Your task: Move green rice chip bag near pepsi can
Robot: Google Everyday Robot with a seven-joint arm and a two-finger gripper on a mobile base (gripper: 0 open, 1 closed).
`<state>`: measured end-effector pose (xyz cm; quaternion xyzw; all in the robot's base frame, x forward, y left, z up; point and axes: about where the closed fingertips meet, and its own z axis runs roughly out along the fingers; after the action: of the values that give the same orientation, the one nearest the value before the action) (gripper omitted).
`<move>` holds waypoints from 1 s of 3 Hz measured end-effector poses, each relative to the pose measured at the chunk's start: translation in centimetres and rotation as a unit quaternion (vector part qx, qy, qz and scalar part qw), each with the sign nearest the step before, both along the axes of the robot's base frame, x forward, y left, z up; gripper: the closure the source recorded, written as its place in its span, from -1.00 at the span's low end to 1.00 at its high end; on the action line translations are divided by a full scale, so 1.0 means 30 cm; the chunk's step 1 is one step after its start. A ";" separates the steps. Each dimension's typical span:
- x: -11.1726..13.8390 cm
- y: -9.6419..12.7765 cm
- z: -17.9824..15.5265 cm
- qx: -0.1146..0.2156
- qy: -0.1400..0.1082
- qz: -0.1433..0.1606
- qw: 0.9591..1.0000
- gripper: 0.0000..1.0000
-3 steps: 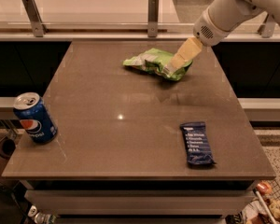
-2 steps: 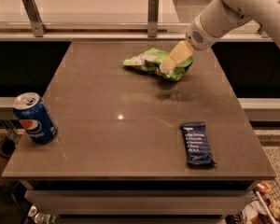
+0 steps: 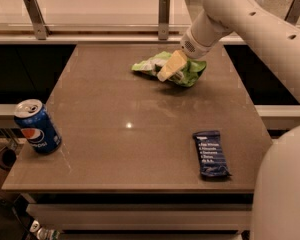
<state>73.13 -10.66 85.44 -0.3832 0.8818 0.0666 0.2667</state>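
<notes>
Leftward slides the claw (image 3: 171,68) over the green rice chip bag (image 3: 194,73), grip unclear; pepsi can (image 3: 37,126) well apart, near-left.

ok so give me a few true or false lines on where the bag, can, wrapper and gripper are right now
1. The crinkly light-green rice chip bag lies toward the far edge of the brown table. True.
2. The small blue pepsi can lies on its side. False: it stands upright at the near corner, left in the view.
3. The gripper is down at the bag. True.
4. The flat dark-blue bar wrapper touches the can. False: it lies well apart, on the opposite near side.
5. The bag sits beside the can. False: they are far apart across the table.
</notes>
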 end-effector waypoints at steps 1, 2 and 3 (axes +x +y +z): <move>0.006 0.005 -0.002 -0.001 0.001 0.001 1.000 -1.00; 0.022 0.021 -0.045 -0.002 0.015 0.008 1.000 -1.00; 0.050 0.061 -0.119 0.002 0.040 0.023 0.999 -0.66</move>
<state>74.62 -8.84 81.86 -0.4001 0.8824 0.0895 0.2307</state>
